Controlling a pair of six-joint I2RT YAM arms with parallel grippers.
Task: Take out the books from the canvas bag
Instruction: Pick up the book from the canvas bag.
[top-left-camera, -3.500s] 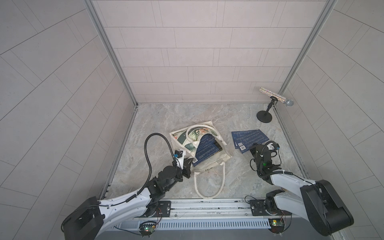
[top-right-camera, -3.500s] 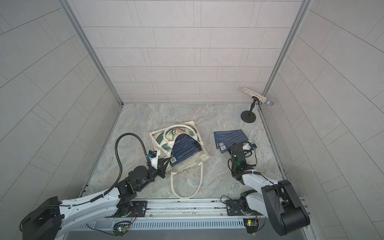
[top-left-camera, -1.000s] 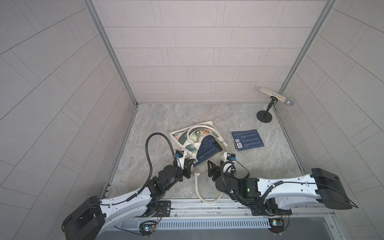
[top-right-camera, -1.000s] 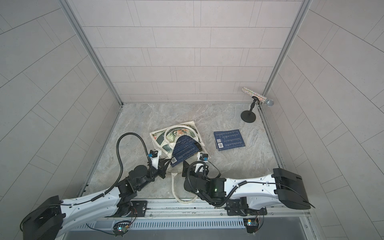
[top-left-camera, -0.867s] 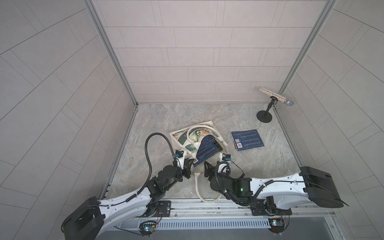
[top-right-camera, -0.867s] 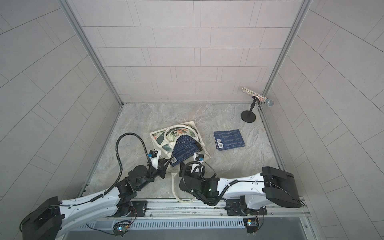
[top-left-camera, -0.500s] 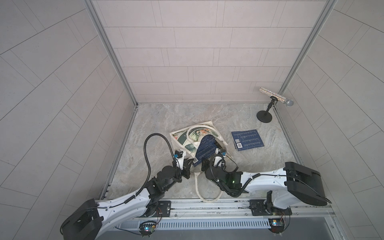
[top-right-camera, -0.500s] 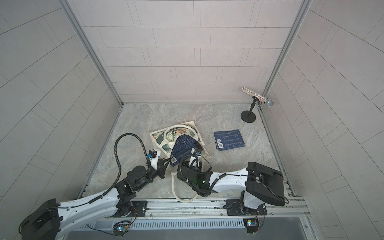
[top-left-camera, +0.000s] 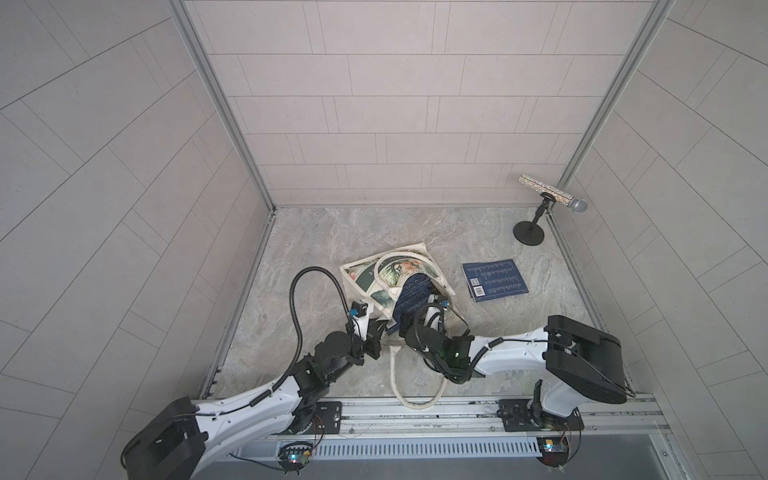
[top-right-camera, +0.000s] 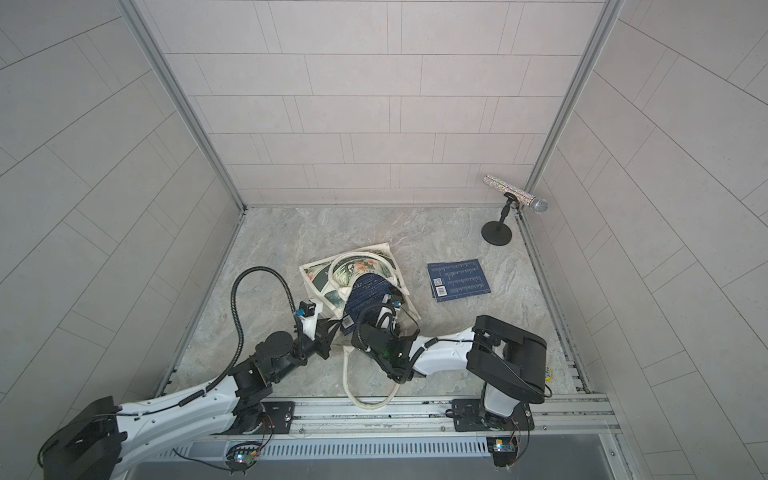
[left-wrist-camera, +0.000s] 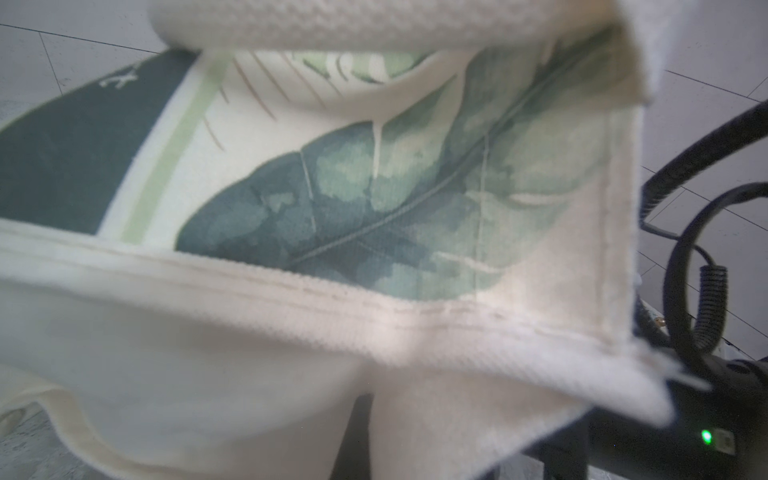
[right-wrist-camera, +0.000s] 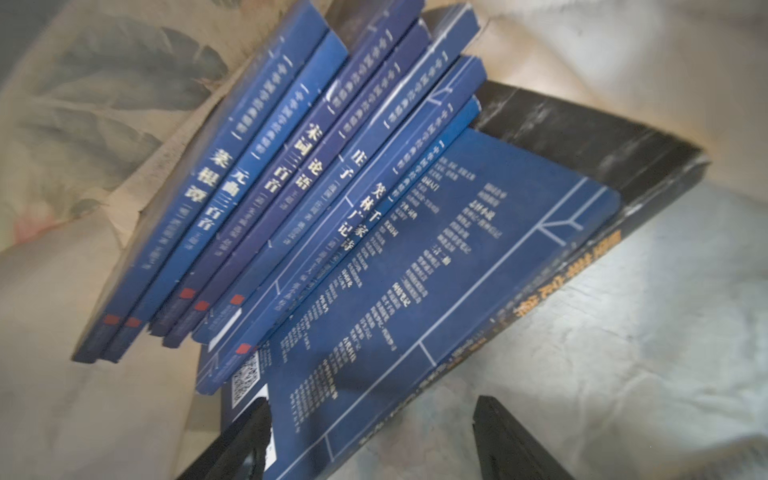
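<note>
A small stack of navy paperbacks (top-left-camera: 494, 279) already lies on the floor (top-left-camera: 332, 232), well apart from the canvas bag (top-left-camera: 361, 276). Many more books (right-wrist-camera: 332, 199) remain inside the bag. The left gripper (top-left-camera: 375, 334), pressed together, pinches the bag's rim, and the right gripper (right-wrist-camera: 370, 440) is spread at the nearest book's corner.

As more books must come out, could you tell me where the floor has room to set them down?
Free: the strip between the canvas bag and the back wall, and the floor to the left of the microphone stand. Crowded: the bag's mouth, with the left gripper, right gripper and loose handle.
</note>
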